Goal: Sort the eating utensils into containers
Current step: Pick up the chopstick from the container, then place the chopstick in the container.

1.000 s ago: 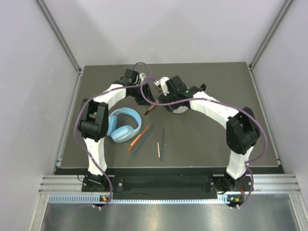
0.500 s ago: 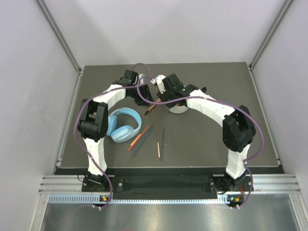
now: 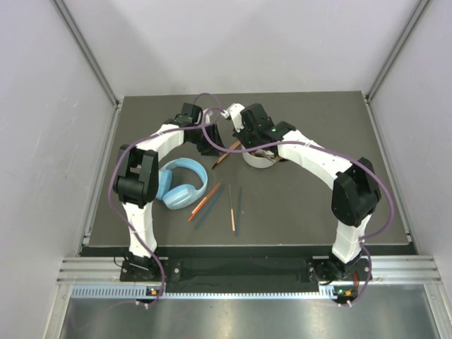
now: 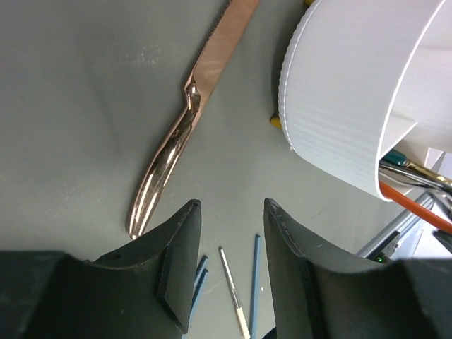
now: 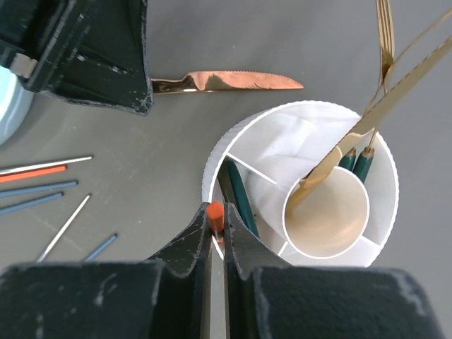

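Note:
The round white divided container (image 5: 381,152) stands at mid-table (image 3: 260,159). Its middle cup holds gold utensils (image 5: 381,92), and utensils with dark teal handles (image 5: 240,194) stand in its outer compartments. My right gripper (image 5: 217,212) hovers over the container's near rim, shut on the end of an orange chopstick (image 5: 215,214). My left gripper (image 4: 232,205) hangs open and empty just left of the container (image 4: 346,92), beside a bronze knife (image 4: 183,127) lying flat on the table. Several orange, teal and silver chopsticks (image 3: 232,208) lie loose on the mat nearer the front.
Light blue headphones (image 3: 182,183) rest on the left of the dark mat, near the left arm. Both wrists crowd together at the back centre (image 3: 226,134), with purple cables looping over them. Grey walls close in the table on three sides.
The right gripper's jaws have closed onto the orange chopstick at the container's rim. The right wrist has shifted slightly back and left. The left arm has stayed still.

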